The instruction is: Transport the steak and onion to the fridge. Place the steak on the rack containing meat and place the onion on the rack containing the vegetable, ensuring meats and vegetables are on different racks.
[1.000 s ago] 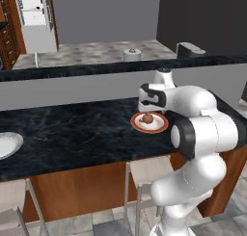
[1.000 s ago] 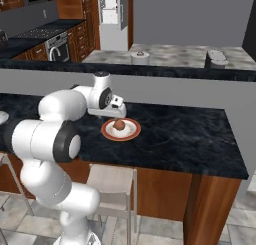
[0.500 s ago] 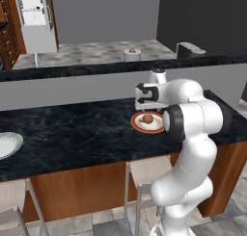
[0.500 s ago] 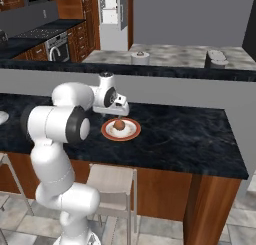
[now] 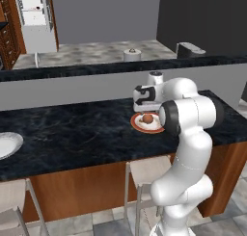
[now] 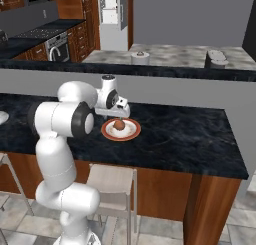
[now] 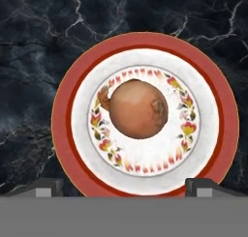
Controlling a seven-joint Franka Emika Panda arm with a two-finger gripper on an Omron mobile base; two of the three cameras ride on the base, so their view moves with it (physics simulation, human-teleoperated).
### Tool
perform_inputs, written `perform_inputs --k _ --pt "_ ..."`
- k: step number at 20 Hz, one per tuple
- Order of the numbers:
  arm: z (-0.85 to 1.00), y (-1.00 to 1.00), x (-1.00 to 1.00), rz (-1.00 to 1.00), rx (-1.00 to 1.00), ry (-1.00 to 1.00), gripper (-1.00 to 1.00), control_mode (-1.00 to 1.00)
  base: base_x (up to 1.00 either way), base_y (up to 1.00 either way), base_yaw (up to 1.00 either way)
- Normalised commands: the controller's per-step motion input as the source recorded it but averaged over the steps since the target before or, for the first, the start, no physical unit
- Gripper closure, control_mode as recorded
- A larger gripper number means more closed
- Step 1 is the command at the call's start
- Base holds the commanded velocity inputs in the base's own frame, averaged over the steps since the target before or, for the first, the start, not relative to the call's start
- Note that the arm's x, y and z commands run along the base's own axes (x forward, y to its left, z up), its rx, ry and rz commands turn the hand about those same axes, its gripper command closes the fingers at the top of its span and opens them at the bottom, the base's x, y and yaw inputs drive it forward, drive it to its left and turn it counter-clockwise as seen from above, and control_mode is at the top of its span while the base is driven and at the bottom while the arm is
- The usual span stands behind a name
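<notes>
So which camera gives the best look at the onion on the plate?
The hand view: the onion sits large and unobstructed at the middle of the plate. In the left base view and right base view it is a small brown ball below the hand.

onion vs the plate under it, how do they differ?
The onion is a round tan-brown ball; the plate is a flat disc. The onion is plain-skinned; the plate has a red rim and floral ring on white. The onion is much smaller, sitting near the plate's middle. Both are round in outline.
</notes>
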Motion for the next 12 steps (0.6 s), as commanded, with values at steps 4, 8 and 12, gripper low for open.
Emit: perform_inputs --k 4,8,12 --pt "-0.14 0.00 0.00 0.00 0.00 0.00 -1.00 -1.00 0.00 0.00 0.00" --pt "-0.07 0.00 0.00 0.00 0.00 -0.03 -1.00 -1.00 0.00 0.00 0.00" --pt "-0.09 0.00 0.00 0.00 0.00 -0.07 -1.00 -1.00 0.00 0.00 0.00"
